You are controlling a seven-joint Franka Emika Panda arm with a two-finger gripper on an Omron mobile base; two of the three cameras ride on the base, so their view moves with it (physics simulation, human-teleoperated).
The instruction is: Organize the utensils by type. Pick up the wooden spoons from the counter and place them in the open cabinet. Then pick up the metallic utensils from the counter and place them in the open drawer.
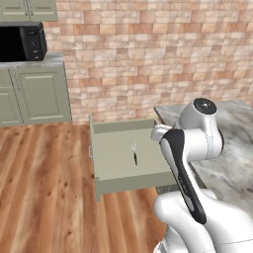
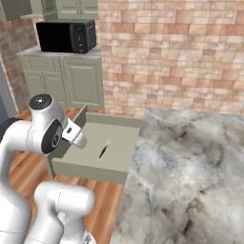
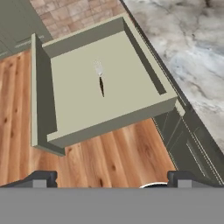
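The sage-green drawer (image 1: pixel 133 184) (image 2: pixel 90 171) (image 3: pixel 109 124) stands pulled out from under the marbled counter (image 1: pixel 232 148) (image 2: pixel 190 167) (image 3: pixel 188 43). One metallic utensil (image 1: pixel 135 153) (image 2: pixel 105 146) (image 3: pixel 100 78), with a pale silvery head and a thin dark handle, lies on the drawer floor near its middle. My gripper (image 3: pixel 112 181) is open and holds nothing; it hangs above the wooden floor, back from the drawer and looking down at it. The wooden spoons are out of view. Sage-green wall cabinets (image 1: pixel 27 10) sit above the microwave; I cannot tell whether one is open.
A black microwave (image 1: pixel 22 43) (image 2: pixel 66 35) rests on a far counter over sage-green base cabinets (image 1: pixel 39 94) (image 2: pixel 81 81). A brick wall (image 1: pixel 148 54) runs behind the drawer. Wooden floor (image 1: pixel 44 188) (image 3: pixel 109 153) lies left of the drawer.
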